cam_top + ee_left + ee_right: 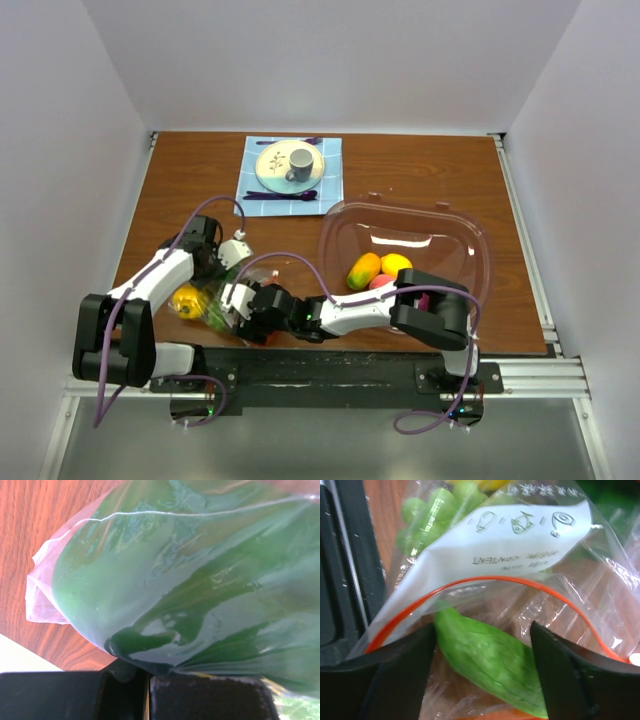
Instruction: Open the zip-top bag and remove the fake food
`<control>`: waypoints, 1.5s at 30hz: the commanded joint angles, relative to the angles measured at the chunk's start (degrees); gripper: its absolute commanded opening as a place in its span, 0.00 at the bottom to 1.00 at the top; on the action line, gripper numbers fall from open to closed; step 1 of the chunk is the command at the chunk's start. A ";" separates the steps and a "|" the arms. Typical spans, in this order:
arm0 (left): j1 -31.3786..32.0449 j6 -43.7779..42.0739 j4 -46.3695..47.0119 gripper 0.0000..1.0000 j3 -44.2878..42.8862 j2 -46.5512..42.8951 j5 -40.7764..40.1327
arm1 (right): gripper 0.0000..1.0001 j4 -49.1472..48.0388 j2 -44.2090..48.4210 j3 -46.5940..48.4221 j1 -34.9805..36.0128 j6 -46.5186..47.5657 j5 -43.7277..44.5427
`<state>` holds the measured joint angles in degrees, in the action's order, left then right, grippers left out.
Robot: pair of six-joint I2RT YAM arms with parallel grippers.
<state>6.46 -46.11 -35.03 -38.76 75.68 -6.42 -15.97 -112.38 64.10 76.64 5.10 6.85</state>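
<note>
The zip-top bag [212, 303] lies near the table's front left, with a yellow piece [187, 300] and green pieces of fake food inside. My left gripper [226, 275] is shut on the bag's plastic; in the left wrist view the bag [165, 570] fills the frame, folds gathering at the jaws [147, 672]. My right gripper [482, 630] is open inside the bag's mouth, ringed by the orange-red zipper strip [485, 579], its fingers either side of a green leafy vegetable [490, 662]. A green grape bunch [427, 515] lies deeper in.
A large clear pinkish bowl [455, 235] at the right holds a yellow-orange fruit [363, 270], a yellow one [396, 264] and a pink one. A blue mat [255, 195] at the back carries a plate, grey cup [298, 166] and purple cutlery.
</note>
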 commanded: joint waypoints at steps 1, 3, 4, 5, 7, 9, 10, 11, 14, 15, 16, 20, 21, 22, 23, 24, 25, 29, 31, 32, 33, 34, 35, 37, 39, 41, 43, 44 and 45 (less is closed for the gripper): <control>0.05 -0.21 -1.37 0.00 3.08 1.05 1.85 | 0.84 6.38 2.33 -1.35 0.88 -2.64 1.22; 0.05 -0.12 -1.45 0.00 3.34 1.05 2.11 | 0.83 8.14 2.43 -0.64 0.79 -2.90 3.42; 0.05 0.05 -1.54 0.00 3.34 1.05 2.11 | 0.83 8.67 2.17 -0.20 0.79 -2.56 3.78; 0.05 0.05 -1.54 0.00 3.34 0.87 2.20 | 0.81 9.28 2.08 -0.29 0.79 -1.86 4.04; 0.05 0.05 -1.62 0.00 3.34 0.61 2.28 | 0.76 9.64 1.73 -0.81 0.27 -1.76 4.57; 0.05 -0.03 -1.80 0.00 3.34 0.35 2.28 | 0.65 9.90 1.55 -1.25 -0.96 -2.81 3.96; 0.05 -0.12 -1.80 0.00 3.34 0.17 2.28 | 0.44 9.99 1.63 -1.78 -1.14 -3.34 4.13; 0.05 -0.21 -1.80 0.00 3.34 0.08 2.28 | 0.32 9.99 1.90 -1.87 -1.32 -4.22 4.31; 0.05 -0.12 -1.63 0.00 3.34 0.17 2.20 | 0.00 10.34 3.82 -2.22 -1.32 -4.66 5.10; 0.05 -0.21 -1.54 0.00 3.26 0.17 2.37 | 0.00 10.25 4.53 -2.31 -1.32 -4.66 5.62; 0.05 0.05 -1.62 0.00 3.17 0.26 2.46 | 0.00 10.34 5.67 -2.13 -1.32 -6.32 6.50; 0.05 2.16 -4.95 0.00 -1.29 0.17 5.70 | 0.00 11.39 12.61 -2.31 -1.32 -8.26 10.36; 0.05 2.60 -7.57 0.00 -2.71 -0.09 8.50 | 0.00 11.66 15.58 -2.48 -1.32 -8.44 11.68; 0.05 3.56 -8.99 0.00 -4.20 -0.44 10.09 | 0.00 11.83 16.83 -2.48 -1.32 -8.53 13.26; 0.05 4.00 -10.49 0.00 -7.52 -1.05 11.59 | 0.00 12.53 18.15 -2.48 -1.32 -8.53 15.71; 0.05 4.36 -13.72 0.00 -9.29 -1.32 15.08 | 0.00 12.80 19.12 -2.57 -1.41 -8.53 17.56; 0.13 4.79 -15.41 0.00 -10.97 -1.67 16.68 | 0.00 13.24 21.04 -2.40 -1.32 -8.53 18.97; 0.66 5.24 -22.71 0.00 -19.67 -3.08 22.67 | 0.00 14.56 25.71 -2.84 -2.02 -10.19 27.14; 0.92 5.67 -25.70 0.00 -21.70 -3.69 24.69 | 0.00 15.17 28.43 -2.83 -2.89 -10.90 33.12; 1.36 5.85 -26.58 0.00 -23.36 -4.31 25.39 | 0.00 15.52 29.49 -2.84 -4.29 -11.60 34.62; 1.45 5.94 -27.98 0.00 -24.07 -4.57 26.53 | 0.00 15.70 30.37 -3.10 -5.09 -12.13 37.76; 1.63 6.29 -28.60 0.00 -25.38 -4.84 26.89 | 0.00 15.79 31.25 -3.19 -5.88 -12.66 39.10; 2.06 6.47 -29.13 0.00 -25.92 -5.36 27.15 | 0.00 15.79 32.82 -3.36 -7.54 -13.36 40.94; 2.42 7.52 -30.45 0.00 -26.97 -5.72 27.42 | 0.00 17.62 33.89 -3.45 -9.31 -14.67 47.69; 3.03 7.96 -32.11 0.00 -28.47 -5.98 28.03 | 0.00 22.45 34.51 -3.01 -12.56 -18.27 50.79; 3.65 8.58 -32.82 0.00 -29.09 -6.51 28.30 | 0.00 27.55 34.24 -2.48 -15.19 -21.69 54.92; 4.00 9.01 -32.74 0.00 -28.04 -6.95 27.86 | 0.00 30.80 33.98 -3.27 -16.52 -23.46 56.86; 4.35 9.19 -32.22 0.00 -27.51 -7.04 26.90 | 0.00 31.60 33.72 -3.62 -17.66 -24.95 56.69; 4.44 9.37 -31.95 0.00 -26.90 -7.04 26.46 | 0.00 32.57 32.67 -3.97 -18.19 -25.66 56.17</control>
<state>9.98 -39.00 -65.47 -65.52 70.28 19.49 9.15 -78.70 60.90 60.29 -13.67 56.25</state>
